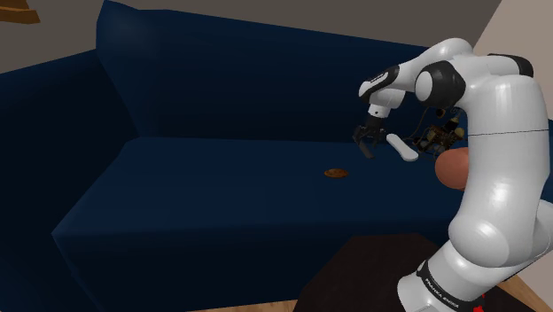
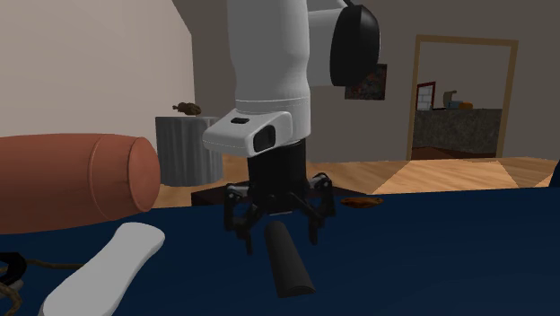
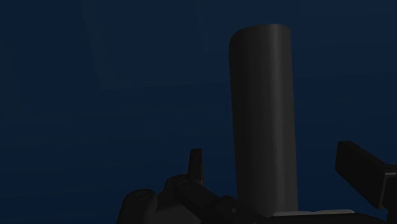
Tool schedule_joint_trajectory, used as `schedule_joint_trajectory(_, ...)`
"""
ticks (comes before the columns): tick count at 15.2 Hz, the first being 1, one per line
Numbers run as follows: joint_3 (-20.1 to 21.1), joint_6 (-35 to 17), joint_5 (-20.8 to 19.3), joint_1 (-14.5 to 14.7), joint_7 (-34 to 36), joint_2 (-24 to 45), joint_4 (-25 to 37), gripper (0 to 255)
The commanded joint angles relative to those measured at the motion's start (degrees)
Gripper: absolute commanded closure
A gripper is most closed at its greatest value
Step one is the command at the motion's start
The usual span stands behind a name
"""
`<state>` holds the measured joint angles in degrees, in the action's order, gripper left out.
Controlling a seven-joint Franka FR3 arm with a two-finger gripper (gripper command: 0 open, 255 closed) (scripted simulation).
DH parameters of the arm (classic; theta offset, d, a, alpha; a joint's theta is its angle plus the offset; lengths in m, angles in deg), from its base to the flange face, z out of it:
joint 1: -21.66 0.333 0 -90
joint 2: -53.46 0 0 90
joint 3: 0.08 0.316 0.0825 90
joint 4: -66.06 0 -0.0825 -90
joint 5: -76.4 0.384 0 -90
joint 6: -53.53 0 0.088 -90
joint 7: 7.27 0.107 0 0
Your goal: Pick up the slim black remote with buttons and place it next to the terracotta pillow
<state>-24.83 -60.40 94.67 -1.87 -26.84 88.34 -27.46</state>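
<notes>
A slim dark remote lies flat on the navy sofa seat. My gripper hangs directly over its far end, open, one finger on each side. In the wrist view the remote runs away from the hand between the two fingers, and neither finger touches it. The terracotta bolster pillow lies at the second exterior view's left, close beside the gripper. In the shoulder view the gripper hovers over the seat, with the pillow to its right behind the arm.
A white remote lies between the pillow and the dark remote, seen also in the shoulder view. A small brown object sits mid-seat. A dark tangled object rests behind the pillow. The sofa back rises behind.
</notes>
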Motion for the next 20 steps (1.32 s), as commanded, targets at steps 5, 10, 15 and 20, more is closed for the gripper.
schedule_joint_trajectory(5,-0.01,-0.06,-0.01,0.02,-0.01,-0.08,-0.13,255)
schedule_joint_trajectory(10,-0.05,0.11,-0.10,0.18,0.18,-0.31,-0.16,255)
schedule_joint_trajectory(15,-0.37,1.61,-0.57,0.21,0.38,-1.22,0.48,255)
schedule_joint_trajectory(20,-0.90,4.45,-1.46,0.47,1.00,-3.07,1.63,255)
